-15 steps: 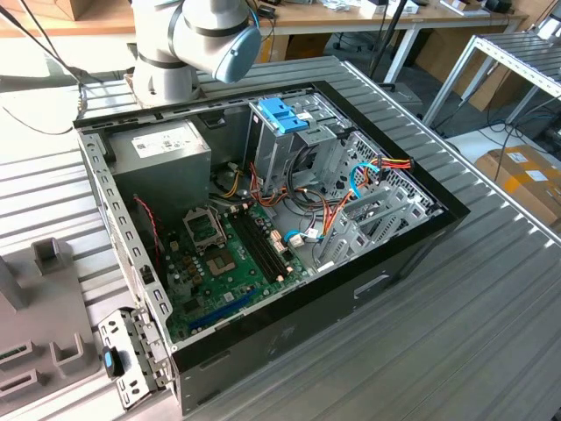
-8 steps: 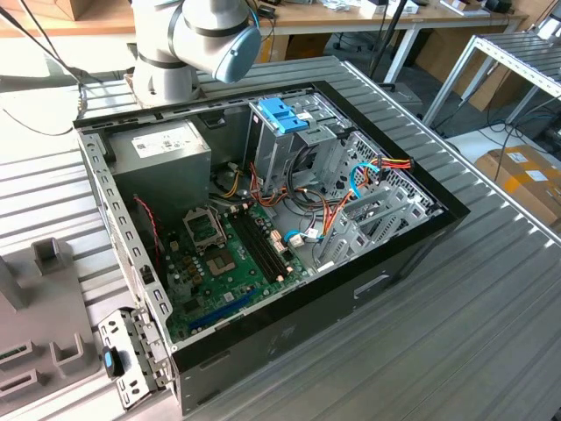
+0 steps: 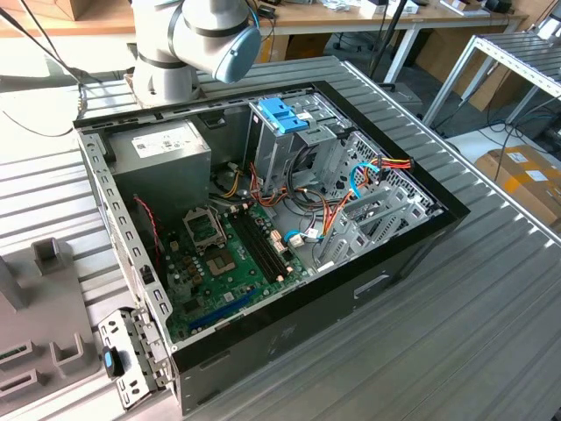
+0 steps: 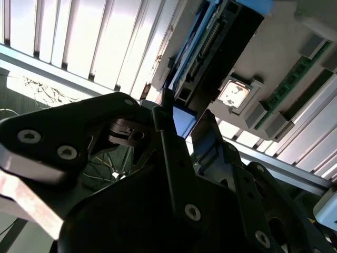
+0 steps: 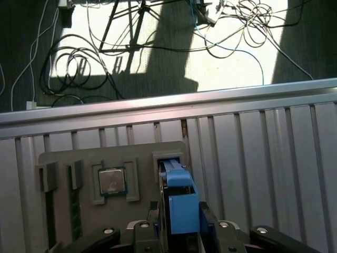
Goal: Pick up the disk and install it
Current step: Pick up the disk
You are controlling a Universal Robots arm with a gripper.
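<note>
Two fingers of the gripper clamp the disk by its blue side rails, its far end at a slot of the grey holder tray, beside a processor chip.

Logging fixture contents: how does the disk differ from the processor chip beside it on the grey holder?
The disk stands on edge in its slot, clamped by the gripper; the processor chip lies flat in its pocket, untouched. The disk shows blue plastic; the chip is a silvery square. Both sit in the grey holder.
</note>
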